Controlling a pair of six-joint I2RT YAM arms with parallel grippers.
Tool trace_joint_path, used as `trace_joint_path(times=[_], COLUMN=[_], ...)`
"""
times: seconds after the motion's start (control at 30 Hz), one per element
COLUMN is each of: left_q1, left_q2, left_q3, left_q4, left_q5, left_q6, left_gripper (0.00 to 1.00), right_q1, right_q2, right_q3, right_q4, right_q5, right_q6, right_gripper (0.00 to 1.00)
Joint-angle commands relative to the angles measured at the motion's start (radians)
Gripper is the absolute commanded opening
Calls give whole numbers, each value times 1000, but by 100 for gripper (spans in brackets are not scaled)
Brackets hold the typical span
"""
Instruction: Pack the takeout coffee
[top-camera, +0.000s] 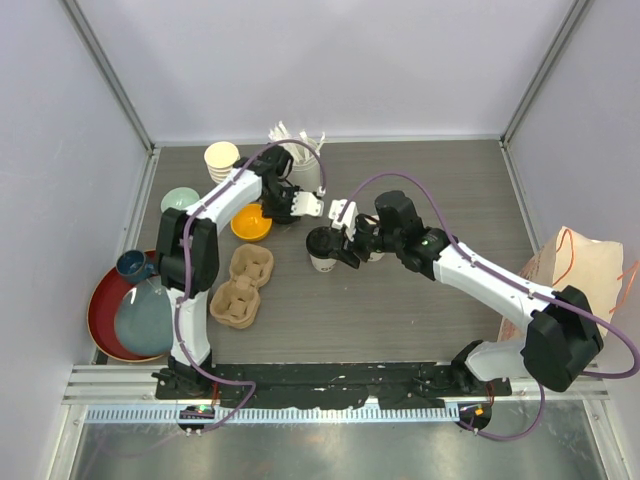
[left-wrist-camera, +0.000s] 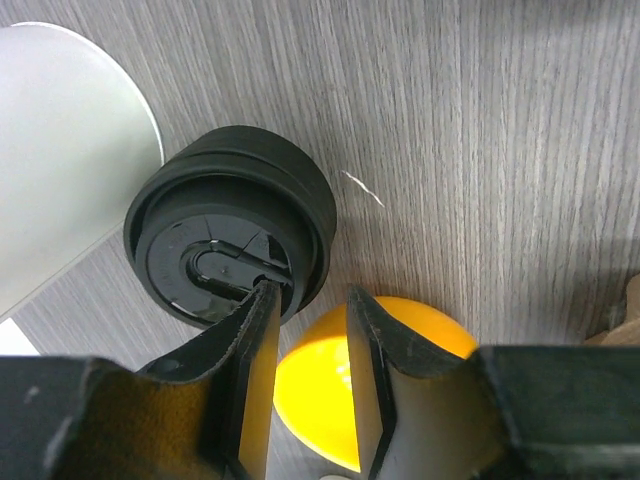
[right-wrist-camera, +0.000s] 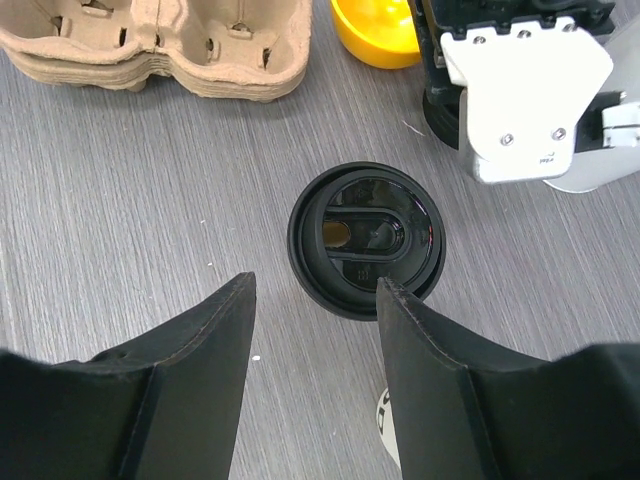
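One takeout coffee cup (right-wrist-camera: 366, 240), white with a black lid, stands mid-table (top-camera: 322, 246). My right gripper (right-wrist-camera: 315, 288) hangs open just above and short of it (top-camera: 336, 248); its right fingertip (right-wrist-camera: 392, 300) overlaps the lid's near rim in the right wrist view, and nothing sits between the jaws. My left gripper (left-wrist-camera: 312, 300) is open with a narrow gap and holds nothing (top-camera: 290, 203). It hovers over a yellow bowl (left-wrist-camera: 410, 350), beside a stack of loose black lids (left-wrist-camera: 230, 225). A second coffee cup is not clearly in view.
Stacked cardboard cup carriers (top-camera: 242, 285) lie left of the coffee cup. Lidless cream cups (top-camera: 221, 157) and a white holder of stirrers (top-camera: 300, 150) stand at the back. A teal bowl (top-camera: 178, 200) and a red plate with dishes (top-camera: 105, 320) sit left. A paper bag (top-camera: 590, 265) stands right.
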Motion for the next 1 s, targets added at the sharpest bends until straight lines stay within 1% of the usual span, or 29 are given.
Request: trace_joint_path(times=[0.0, 0.1, 0.23, 0.5, 0.63, 0.73, 0.77, 0.97], left_q1=[-5, -5, -5, -8, -9, -18, -23, -32], left_q2=[6, 13, 16, 32, 28, 22, 20, -21], left_q3=[-39, -44, -54, -59, -74, -79, -82, -105], left_q4=[80, 68, 106, 102, 102, 96, 96, 111], left_q5=[-21, -28, -50, -90, -117, -136, -142, -130], left_q6=[22, 37, 37, 52, 66, 66, 60, 40], left_gripper=[35, 34, 34, 28, 19, 7, 0, 0], right_q1=[-4, -6, -7, -7, -9, -9, -10, -9], right_q2=[-38, -38, -40, -55, -56, -56, -58, -66], right_q3=[-3, -4, -4, -14, -12, -12, -12, -14], right_q4=[35, 35, 34, 35, 35, 32, 32, 31], right_q5=[-48, -48, -62, -76, -88, -91, -92, -94], right_q6=[-10, -10, -10, -14, -15, -15, -15, -15], right_gripper=[57, 57, 57, 57, 57, 57, 57, 57])
